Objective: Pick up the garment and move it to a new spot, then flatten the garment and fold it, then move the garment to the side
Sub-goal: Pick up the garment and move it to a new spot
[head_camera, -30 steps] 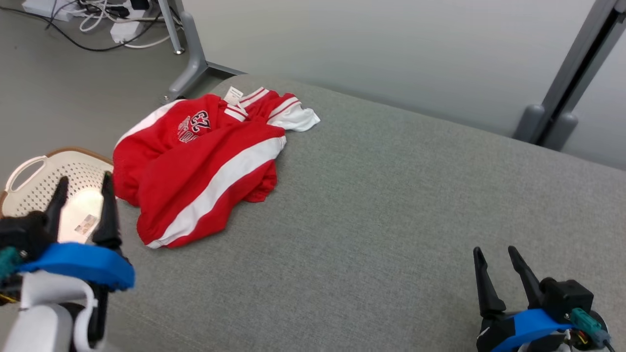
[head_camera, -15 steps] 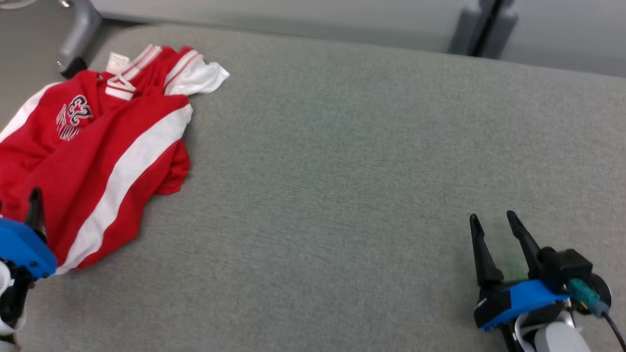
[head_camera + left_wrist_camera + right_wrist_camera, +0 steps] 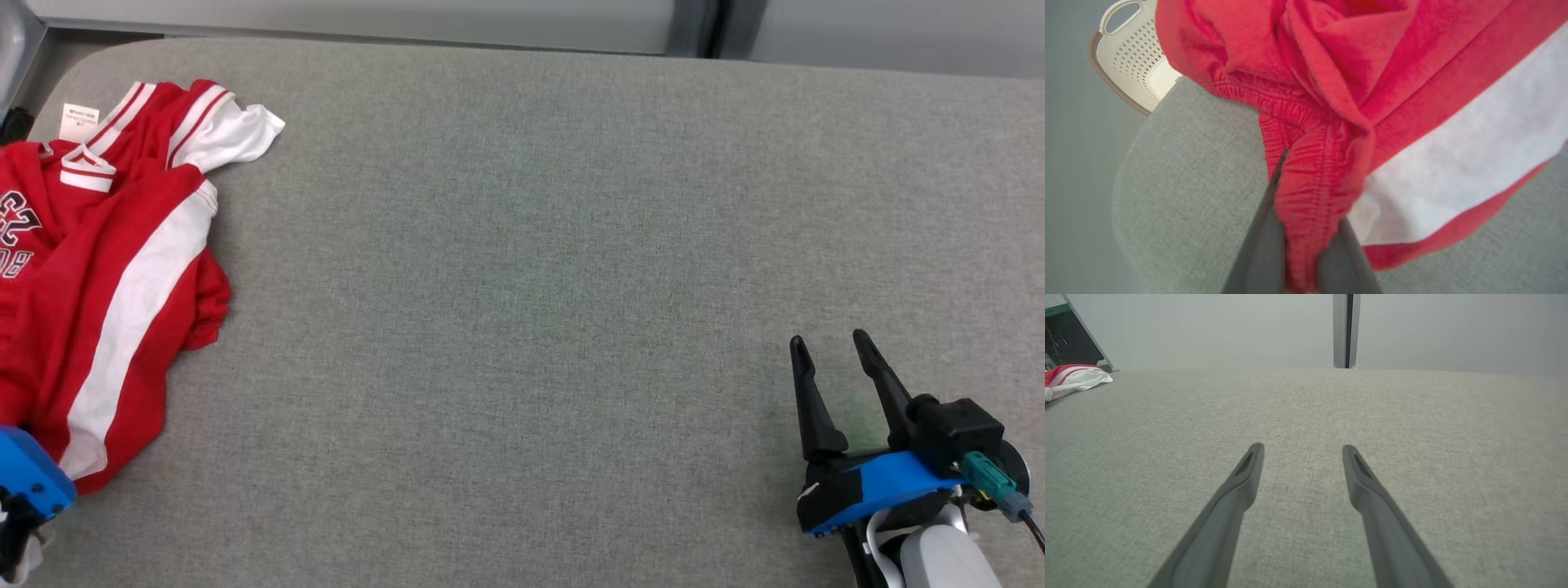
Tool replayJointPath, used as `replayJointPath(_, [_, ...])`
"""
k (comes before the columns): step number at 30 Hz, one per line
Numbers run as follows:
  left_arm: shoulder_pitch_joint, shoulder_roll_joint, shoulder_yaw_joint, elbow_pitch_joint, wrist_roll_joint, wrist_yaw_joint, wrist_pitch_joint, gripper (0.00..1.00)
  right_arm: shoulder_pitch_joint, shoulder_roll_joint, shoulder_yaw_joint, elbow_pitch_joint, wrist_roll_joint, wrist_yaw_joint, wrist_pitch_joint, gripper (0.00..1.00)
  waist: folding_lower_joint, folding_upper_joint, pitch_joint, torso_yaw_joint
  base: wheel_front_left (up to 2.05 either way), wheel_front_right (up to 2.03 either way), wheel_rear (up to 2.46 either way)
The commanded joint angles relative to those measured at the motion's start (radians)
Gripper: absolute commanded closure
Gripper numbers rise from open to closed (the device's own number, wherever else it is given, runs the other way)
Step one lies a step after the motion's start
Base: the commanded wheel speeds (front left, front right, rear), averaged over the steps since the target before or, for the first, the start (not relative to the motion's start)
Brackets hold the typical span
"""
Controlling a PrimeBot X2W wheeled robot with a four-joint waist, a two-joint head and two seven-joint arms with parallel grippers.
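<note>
The left gripper (image 3: 1312, 192) has left the basket (image 3: 1133, 61) and closed on the garment (image 3: 106, 269). In the head view, the crumpled red garment with white stripes lies at the left end of the grey woven pad (image 3: 522, 286), and the right gripper (image 3: 829, 341) sits lower right, fingers spread. In the left wrist view, dark tapered fingers pinch the garment's ribbed red hem, with the perforated cream basket beyond. In the right wrist view, the spread fingers point across the pad's coarse weave.

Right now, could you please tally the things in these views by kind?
garment: 1
basket: 1
table: 1
grippers: 2, the left gripper and the right gripper
Total: 5
</note>
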Motion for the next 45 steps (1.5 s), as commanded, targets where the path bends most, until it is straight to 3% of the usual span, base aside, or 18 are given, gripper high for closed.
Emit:
replayJointPath(1, [-0.015,0.022,0.004,-0.013,0.009,-0.002,-0.009,1.0,0.002,-0.005,-0.006,0.005,0.005,0.0,-0.008,0.0,-0.0001,0.0,-0.02,-0.009,0.0,0.0,0.0])
replayJointPath(11, [-0.137,0.201,-0.029,-0.319,0.091,-0.041,0.035,1.0,0.044,-0.005,-0.01,0.084,0.075,0.0,-0.05,0.0,-0.0001,0.0,-0.175,0.0,0.0,0.0,0.0])
replayJointPath(15, [-0.241,0.255,-0.059,-0.455,0.105,-0.076,0.084,1.0,0.049,-0.006,0.005,0.113,0.1,0.0,-0.062,0.0,-0.0001,0.0,-0.223,-0.013,0.0,0.0,0.0])
replayJointPath(18, [-0.356,0.265,-0.091,-0.529,0.114,-0.101,0.09,1.0,0.055,-0.005,0.008,0.129,0.115,0.0,-0.07,0.0,-0.0001,0.0,-0.246,-0.033,0.0,0.0,0.0])
replayJointPath(24, [-0.534,0.18,-0.213,-0.641,0.105,-0.126,0.133,1.0,0.06,-0.005,0.013,0.157,0.134,0.0,-0.076,0.0,-0.0001,0.0,-0.28,-0.099,0.0,0.0,0.0])
replayJointPath(29, [-0.596,0.073,-0.33,-0.676,0.079,-0.144,0.161,1.0,0.037,-0.005,0.022,0.165,0.139,0.0,-0.077,0.0,-0.0001,0.0,-0.268,-0.193,0.0,0.0,0.0])
replayJointPath(36, [-0.549,-0.011,-0.424,-0.656,0.069,-0.149,0.155,1.0,0.026,-0.005,0.021,0.152,0.148,0.0,-0.078,0.0,-0.0001,0.0,-0.232,-0.278,0.0,0.0,0.0])
replayJointPath(39, [-0.473,-0.064,-0.499,-0.599,0.053,-0.154,0.155,1.0,0.022,-0.005,0.02,0.144,0.151,0.0,-0.078,0.0,-0.0001,0.0,-0.208,-0.32,0.0,0.0,0.0])
replayJointPath(45, [-0.304,-0.144,-0.558,-0.414,0.012,-0.14,0.097,1.0,0.014,-0.005,0.023,0.136,0.164,0.0,-0.078,0.0,-0.0001,0.0,-0.182,-0.347,0.0,0.0,0.0])
